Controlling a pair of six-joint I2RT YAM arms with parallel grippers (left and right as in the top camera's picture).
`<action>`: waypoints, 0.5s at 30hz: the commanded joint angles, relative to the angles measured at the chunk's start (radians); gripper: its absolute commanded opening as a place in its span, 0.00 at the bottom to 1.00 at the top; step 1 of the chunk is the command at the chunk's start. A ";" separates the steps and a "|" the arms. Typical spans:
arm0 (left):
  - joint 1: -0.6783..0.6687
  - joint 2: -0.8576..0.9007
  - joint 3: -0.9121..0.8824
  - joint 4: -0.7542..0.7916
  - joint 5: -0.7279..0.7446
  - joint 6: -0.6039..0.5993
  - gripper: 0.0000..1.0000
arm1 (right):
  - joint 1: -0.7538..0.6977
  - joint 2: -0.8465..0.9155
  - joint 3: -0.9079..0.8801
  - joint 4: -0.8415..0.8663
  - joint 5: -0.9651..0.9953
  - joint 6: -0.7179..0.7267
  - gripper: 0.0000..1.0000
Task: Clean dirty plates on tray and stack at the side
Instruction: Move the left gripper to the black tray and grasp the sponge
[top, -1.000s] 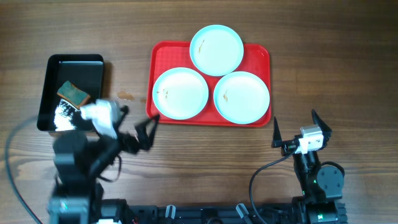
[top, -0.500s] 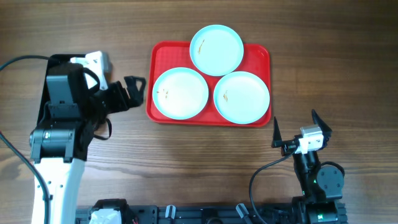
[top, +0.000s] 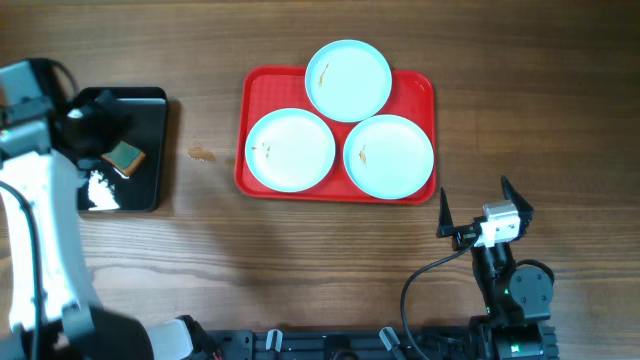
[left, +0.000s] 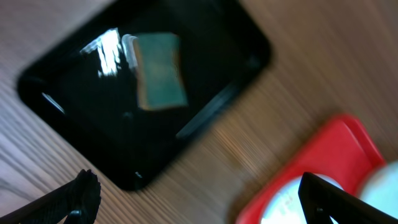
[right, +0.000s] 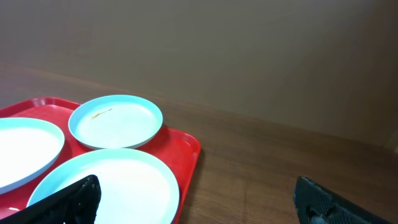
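Observation:
Three pale blue plates lie on the red tray (top: 250, 90): one at the back (top: 348, 80), one front left (top: 290, 150) and one front right (top: 389, 156), each with small brown smears. My left gripper (left: 202, 200) hangs open and empty above the black tray (top: 155, 110); its fingers are hard to make out from overhead. In the left wrist view, the red tray's corner (left: 339, 149) shows at lower right. My right gripper (top: 480, 206) stands open and empty on the near side of the red tray's right corner. It faces the plates (right: 115, 120).
Inside the black tray (left: 205, 118) lie a green-and-tan sponge (top: 125, 155) and a white patch (top: 100, 190). A small brown stain (top: 202, 154) marks the wooden table between the two trays. Cables run along the table's front edge.
My left arm has swung from beside the red tray's left edge down and leftwards to above the black tray. The right arm and the plates have not moved.

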 joint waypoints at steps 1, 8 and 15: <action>0.069 0.077 0.017 0.026 -0.023 -0.021 1.00 | -0.006 -0.012 -0.001 0.003 0.010 0.003 1.00; 0.085 0.220 0.016 0.127 -0.027 -0.018 1.00 | -0.006 -0.012 -0.001 0.003 0.010 0.003 1.00; 0.085 0.362 0.016 0.246 -0.027 -0.018 0.92 | -0.006 -0.012 -0.001 0.003 0.010 0.003 1.00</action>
